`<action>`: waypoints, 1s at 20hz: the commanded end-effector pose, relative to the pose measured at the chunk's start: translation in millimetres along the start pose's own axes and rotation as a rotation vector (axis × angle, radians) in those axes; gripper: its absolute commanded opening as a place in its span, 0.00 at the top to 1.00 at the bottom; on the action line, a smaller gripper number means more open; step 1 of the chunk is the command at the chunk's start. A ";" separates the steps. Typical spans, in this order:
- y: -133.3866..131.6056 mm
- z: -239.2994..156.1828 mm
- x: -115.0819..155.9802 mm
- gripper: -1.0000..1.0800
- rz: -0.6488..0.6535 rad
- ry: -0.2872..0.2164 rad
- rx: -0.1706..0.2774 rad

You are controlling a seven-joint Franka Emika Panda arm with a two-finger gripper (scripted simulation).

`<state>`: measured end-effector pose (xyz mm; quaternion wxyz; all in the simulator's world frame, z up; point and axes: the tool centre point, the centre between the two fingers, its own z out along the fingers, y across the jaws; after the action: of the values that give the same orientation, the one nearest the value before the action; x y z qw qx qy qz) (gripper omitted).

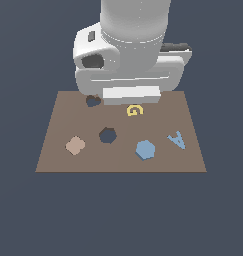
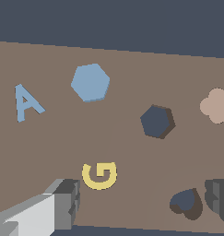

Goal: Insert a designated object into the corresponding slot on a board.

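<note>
The light-blue hexagon piece (image 1: 145,149) (image 2: 90,82) lies flat on the brown board (image 1: 58,125) (image 2: 132,152), just beside the dark hexagonal slot (image 1: 107,135) (image 2: 157,121) and apart from it. The end effector (image 2: 141,203) hangs above the board's far part, near the yellow letter G (image 1: 135,110) (image 2: 99,175) and the heart-shaped cutout (image 1: 93,100) (image 2: 186,203), well apart from the hexagon. Its fingers (image 2: 67,203) are spread wide, holding nothing.

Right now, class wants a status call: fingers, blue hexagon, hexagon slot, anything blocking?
Gripper open, empty, fingers above the board near yellow G. Blue hexagon flat on board, untouched. Hexagon slot empty, beside it. Nothing between them.
</note>
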<state>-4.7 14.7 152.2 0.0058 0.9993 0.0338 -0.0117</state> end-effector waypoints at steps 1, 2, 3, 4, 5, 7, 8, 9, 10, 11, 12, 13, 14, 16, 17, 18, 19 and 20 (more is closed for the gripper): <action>0.0 0.0 0.0 0.04 0.000 0.000 0.000; 0.0 0.1 0.1 0.04 0.001 0.000 0.000; -0.5 0.6 0.5 0.04 0.002 0.000 0.000; -1.0 1.4 1.2 0.04 0.005 0.000 0.000; -1.7 2.5 2.1 0.04 0.009 0.001 0.000; -3.9 5.8 4.7 0.04 0.019 0.001 0.001; -5.3 7.9 6.4 0.04 0.026 0.002 0.001; -6.9 10.3 8.4 0.04 0.035 0.002 0.001; -8.7 13.1 10.8 0.04 0.044 0.003 0.002; -10.8 16.2 13.4 0.04 0.055 0.003 0.002; -12.9 19.6 16.4 0.04 0.066 0.004 0.003; -15.3 23.3 19.6 0.04 0.079 0.005 0.003; -17.7 27.3 23.2 0.04 0.092 0.006 0.004; -22.9 35.9 31.0 0.04 0.122 0.007 0.005; -25.5 40.5 35.3 0.04 0.137 0.008 0.006; -28.1 45.2 39.8 0.04 0.154 0.009 0.006; -30.8 50.1 44.5 0.04 0.171 0.010 0.007; -33.4 55.0 49.4 0.04 0.188 0.012 0.008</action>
<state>34.6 46.2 103.4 0.0032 0.9989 -0.0472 -0.0063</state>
